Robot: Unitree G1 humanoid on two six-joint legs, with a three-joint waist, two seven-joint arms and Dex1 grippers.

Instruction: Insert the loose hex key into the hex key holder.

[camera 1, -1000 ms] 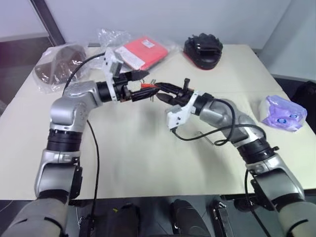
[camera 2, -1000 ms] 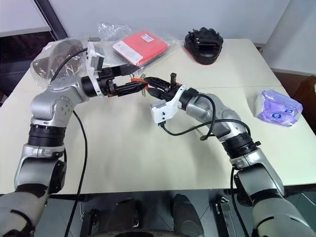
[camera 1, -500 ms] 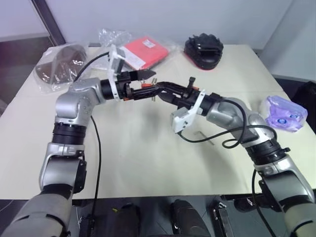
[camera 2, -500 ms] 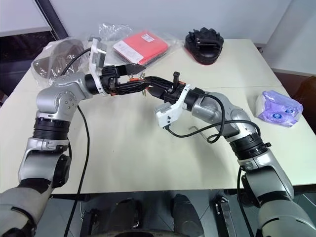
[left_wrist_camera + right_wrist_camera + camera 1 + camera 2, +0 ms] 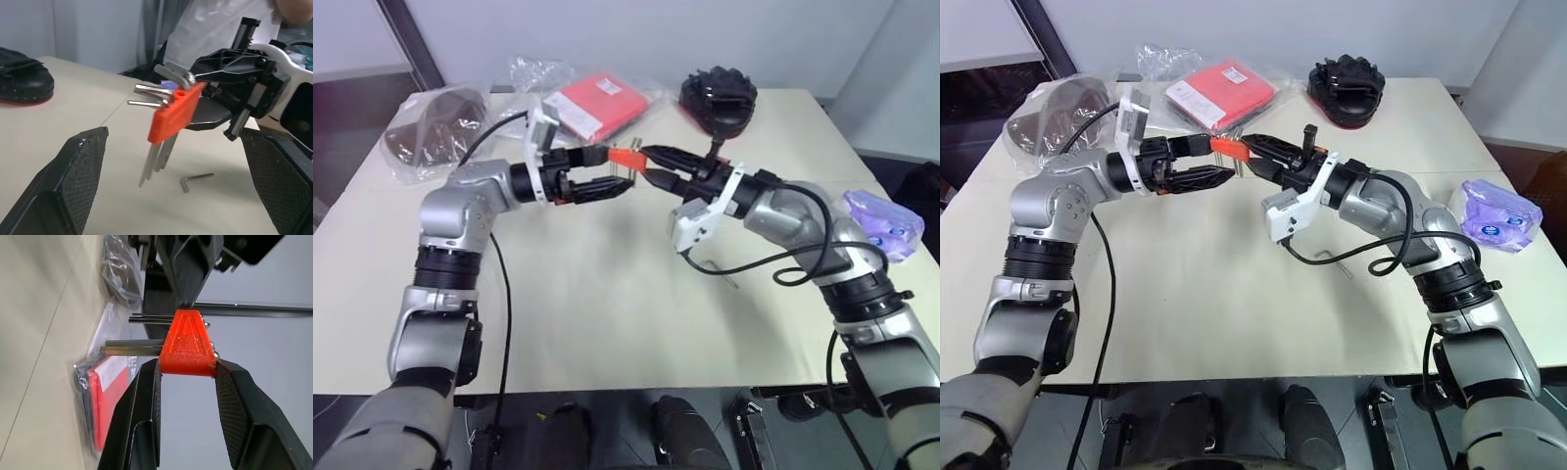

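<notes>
Pretty even, soft indoor light from overhead, nothing harsh. The cream table point(image 5: 607, 294) is bright with only faint, diffuse shadows under the arms. Slight sheen on the clear plastic bags point(image 5: 533, 73) at upper left. Head views bow a bit toward the corners. Wrist views go soft up close, with the near black fingers point(image 5: 73, 181) blurry.

Robot lab; bare table point(image 5: 607, 323), bagged test items point(image 5: 431, 122), plain walls

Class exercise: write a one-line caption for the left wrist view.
Right gripper holds the red hex key holder aloft; loose hex key lies on the table.
</notes>
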